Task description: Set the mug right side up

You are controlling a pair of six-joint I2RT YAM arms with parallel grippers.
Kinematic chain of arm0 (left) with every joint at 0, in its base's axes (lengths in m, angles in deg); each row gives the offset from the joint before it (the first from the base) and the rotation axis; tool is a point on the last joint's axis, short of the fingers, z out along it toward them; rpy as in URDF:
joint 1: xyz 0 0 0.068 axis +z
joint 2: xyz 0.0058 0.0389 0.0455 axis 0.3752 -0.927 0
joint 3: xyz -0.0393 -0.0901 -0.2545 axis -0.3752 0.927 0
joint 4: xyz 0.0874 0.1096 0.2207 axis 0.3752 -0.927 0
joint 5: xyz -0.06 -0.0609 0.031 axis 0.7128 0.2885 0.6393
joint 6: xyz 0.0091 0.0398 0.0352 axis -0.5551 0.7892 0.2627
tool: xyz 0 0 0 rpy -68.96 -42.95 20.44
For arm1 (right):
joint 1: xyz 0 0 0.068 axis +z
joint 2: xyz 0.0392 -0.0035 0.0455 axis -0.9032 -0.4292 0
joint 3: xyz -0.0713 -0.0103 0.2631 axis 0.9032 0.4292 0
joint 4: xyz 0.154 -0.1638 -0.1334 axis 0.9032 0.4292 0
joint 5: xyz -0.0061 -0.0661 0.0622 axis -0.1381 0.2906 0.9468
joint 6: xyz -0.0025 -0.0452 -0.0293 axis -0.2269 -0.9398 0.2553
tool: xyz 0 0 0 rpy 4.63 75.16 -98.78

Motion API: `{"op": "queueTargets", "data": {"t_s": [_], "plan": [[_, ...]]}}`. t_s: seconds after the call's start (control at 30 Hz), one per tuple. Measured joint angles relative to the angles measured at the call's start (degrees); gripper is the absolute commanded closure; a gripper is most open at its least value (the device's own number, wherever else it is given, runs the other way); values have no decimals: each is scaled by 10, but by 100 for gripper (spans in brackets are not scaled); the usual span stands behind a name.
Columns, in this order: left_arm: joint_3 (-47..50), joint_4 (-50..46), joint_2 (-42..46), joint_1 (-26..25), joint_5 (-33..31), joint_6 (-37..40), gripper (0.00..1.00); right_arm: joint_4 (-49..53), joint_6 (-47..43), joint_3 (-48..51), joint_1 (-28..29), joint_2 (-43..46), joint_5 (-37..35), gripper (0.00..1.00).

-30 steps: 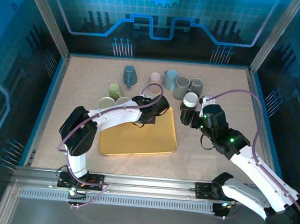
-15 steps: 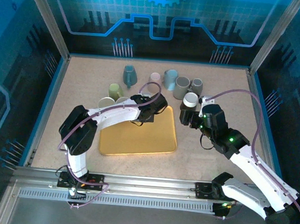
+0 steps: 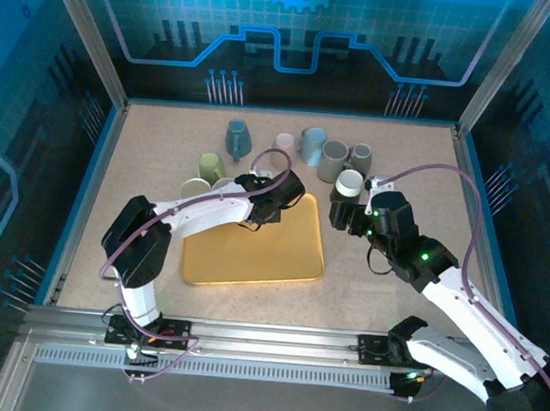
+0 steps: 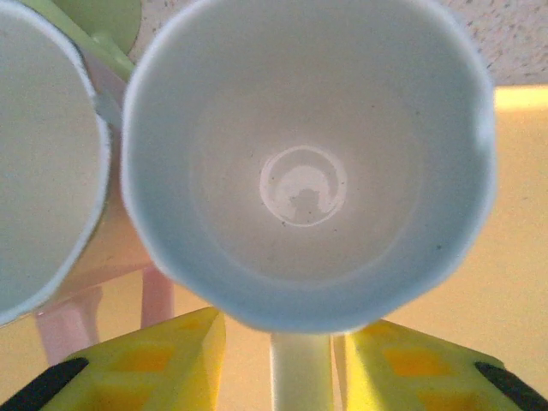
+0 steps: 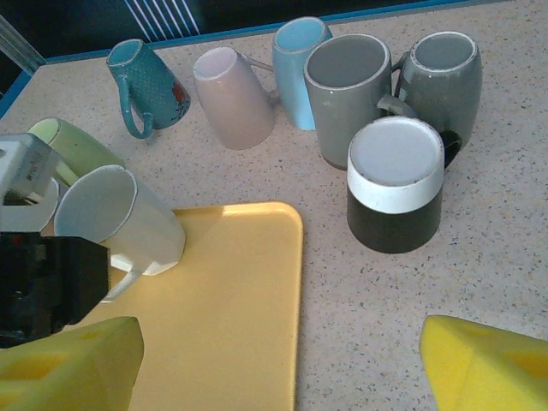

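Mug inventory, as I read it from my station.

White mug (image 5: 128,224): lies tilted at the far edge of the yellow tray (image 5: 244,325). Its mouth faces the left wrist camera and its handle points toward the left fingers (image 3: 265,188).

Left fingers: partly open. One yellow pad (image 4: 154,368) sits on each side of the handle with a gap on both sides, so I see no grip.

Right fingers (image 3: 341,215): spread wide, holding nothing, hovering over the counter (image 5: 479,282) beside the tray's right edge.

Black mug with white band (image 5: 394,201): on the counter, flat closed face up.

Behind it: teal mug (image 5: 145,81), pink mug (image 5: 233,98), light blue mug (image 5: 295,60), and two grey mugs (image 5: 351,94).

Green mug (image 5: 73,145): back left, near the white mug.
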State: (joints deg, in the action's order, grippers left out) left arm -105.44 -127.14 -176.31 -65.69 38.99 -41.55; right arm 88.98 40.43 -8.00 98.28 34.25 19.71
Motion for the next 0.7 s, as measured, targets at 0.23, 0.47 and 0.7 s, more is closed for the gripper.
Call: {"op": "queueTargets", "data": {"t_s": [0.23, 0.47, 0.7], "plan": [[0, -1, 51, -14, 14, 3, 60, 6, -2, 0, 0, 7, 0, 15], [-62, -28, 107, -33, 35, 73, 44, 16, -20, -5, 0, 13, 2, 15], [-146, -12, 134, 45, 98, 196, 23, 12, -26, -5, 0, 8, 23, 16]]}}
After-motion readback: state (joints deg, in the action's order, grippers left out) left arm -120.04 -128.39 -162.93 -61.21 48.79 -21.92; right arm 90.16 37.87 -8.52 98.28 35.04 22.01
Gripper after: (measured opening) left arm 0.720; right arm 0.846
